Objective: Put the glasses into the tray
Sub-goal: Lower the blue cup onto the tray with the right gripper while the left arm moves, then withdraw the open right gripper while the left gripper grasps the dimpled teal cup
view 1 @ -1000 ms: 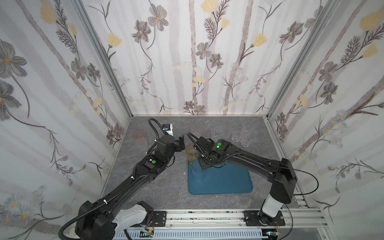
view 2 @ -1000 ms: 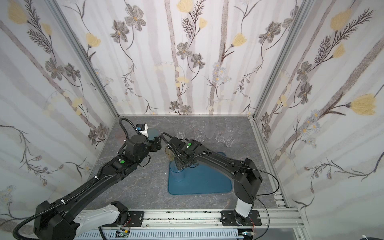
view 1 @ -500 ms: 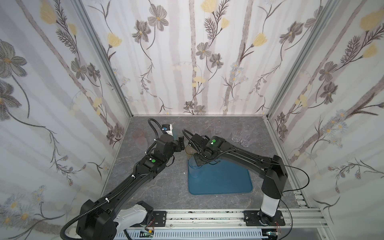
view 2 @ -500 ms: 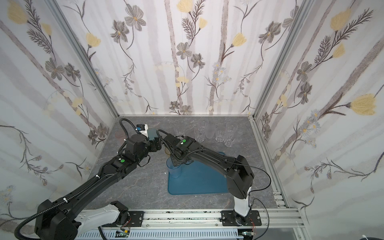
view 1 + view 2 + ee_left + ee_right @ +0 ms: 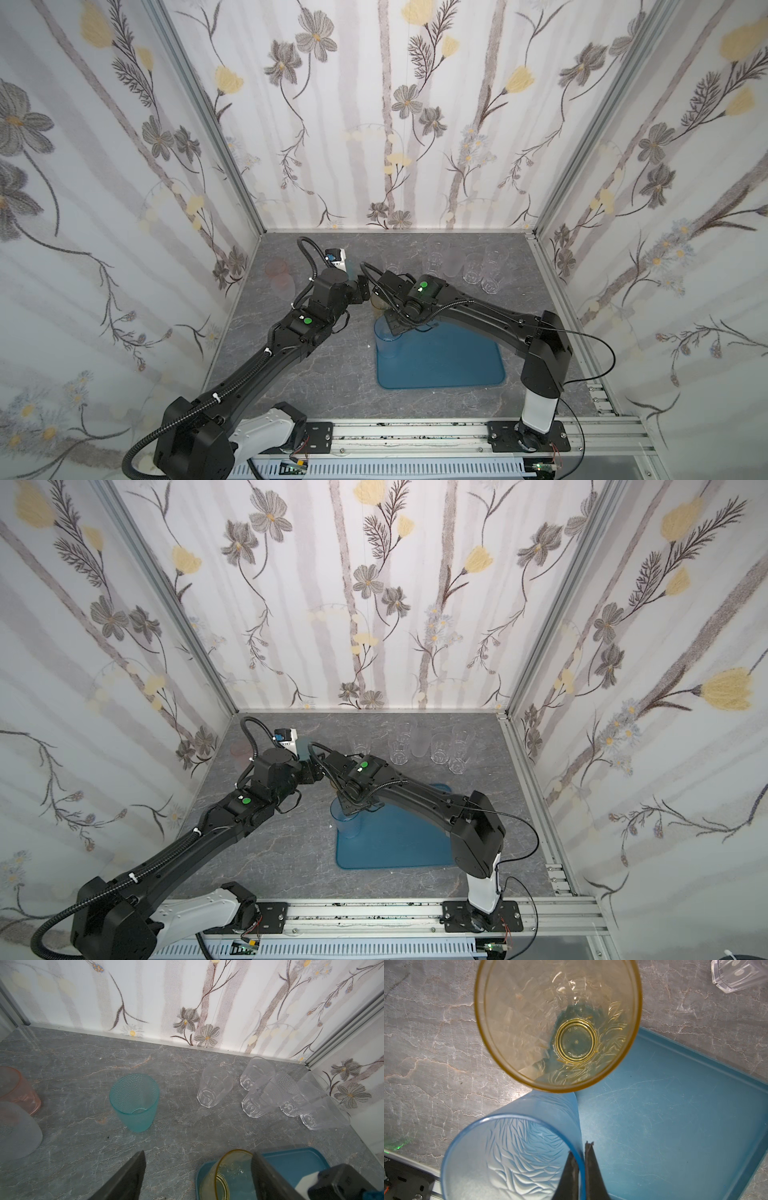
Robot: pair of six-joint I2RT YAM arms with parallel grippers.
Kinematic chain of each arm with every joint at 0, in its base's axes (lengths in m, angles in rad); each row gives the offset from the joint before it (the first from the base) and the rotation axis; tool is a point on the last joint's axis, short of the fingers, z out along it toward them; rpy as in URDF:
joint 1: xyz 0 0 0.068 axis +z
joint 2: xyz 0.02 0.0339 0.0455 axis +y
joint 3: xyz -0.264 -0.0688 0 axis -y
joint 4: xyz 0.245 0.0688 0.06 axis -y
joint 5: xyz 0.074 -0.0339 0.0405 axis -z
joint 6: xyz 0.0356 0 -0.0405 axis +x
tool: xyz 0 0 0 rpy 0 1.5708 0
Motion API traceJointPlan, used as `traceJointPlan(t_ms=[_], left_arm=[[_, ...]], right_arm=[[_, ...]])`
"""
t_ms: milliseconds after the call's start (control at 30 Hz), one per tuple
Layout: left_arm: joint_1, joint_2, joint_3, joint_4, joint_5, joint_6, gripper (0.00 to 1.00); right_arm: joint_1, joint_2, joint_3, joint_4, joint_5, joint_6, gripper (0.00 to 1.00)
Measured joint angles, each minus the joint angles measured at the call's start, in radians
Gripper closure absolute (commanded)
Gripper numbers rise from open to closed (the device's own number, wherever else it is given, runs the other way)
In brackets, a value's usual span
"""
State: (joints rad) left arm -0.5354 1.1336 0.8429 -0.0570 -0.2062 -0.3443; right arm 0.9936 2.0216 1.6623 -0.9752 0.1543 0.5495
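Over the last second the right arm has drawn its elbow in and edged its wrist toward the left gripper (image 5: 198,1153). That gripper has kept its place, as has the amber glass (image 5: 226,1172).

From the left, a pink glass (image 5: 16,1088) and a frosted glass (image 5: 16,1130) stand well off to the left gripper's outer side. A teal glass (image 5: 134,1101) stands ahead of it. The left gripper's fingers are spread wide, with the amber glass upright between them, close to 1 finger, in a corner of the tray (image 5: 457,361).

Just beside it, the right gripper (image 5: 580,1148) is pinched together on the rim of the light blue glass (image 5: 508,1157) at the tray's edge (the glass's base is hidden). A cluster of clear glasses (image 5: 257,1101) stands well beyond the right gripper, off the tray.

The tabletop (image 5: 324,374) is grey and marbled. Floral wallpaper (image 5: 374,124) lines 3 walls, and a metal rail (image 5: 415,432) runs along the front.
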Motion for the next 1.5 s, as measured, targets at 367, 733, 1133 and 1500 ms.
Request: traceJointPlan(t_ms=[367,733,1133,1500], left_arm=[[0.024,0.0,0.0,0.0,0.016,-0.011,0.17],[0.235,0.068,0.084,-0.004,0.148,-0.021,0.24],[0.445,0.402,0.227,-0.032,0.367,-0.051,0.42],[0.439,0.6,0.348,-0.08,0.348,-0.024,0.59]], right_arm=[[-0.004,-0.034,0.0,0.0,-0.058,0.018,0.64],[-0.128,-0.224,-0.076,0.053,-0.072,0.027,0.55],[-0.203,-0.323,-0.333,0.233,-0.036,0.071,0.55],[-0.209,-0.38,-0.459,0.31,-0.02,0.078,0.54]])
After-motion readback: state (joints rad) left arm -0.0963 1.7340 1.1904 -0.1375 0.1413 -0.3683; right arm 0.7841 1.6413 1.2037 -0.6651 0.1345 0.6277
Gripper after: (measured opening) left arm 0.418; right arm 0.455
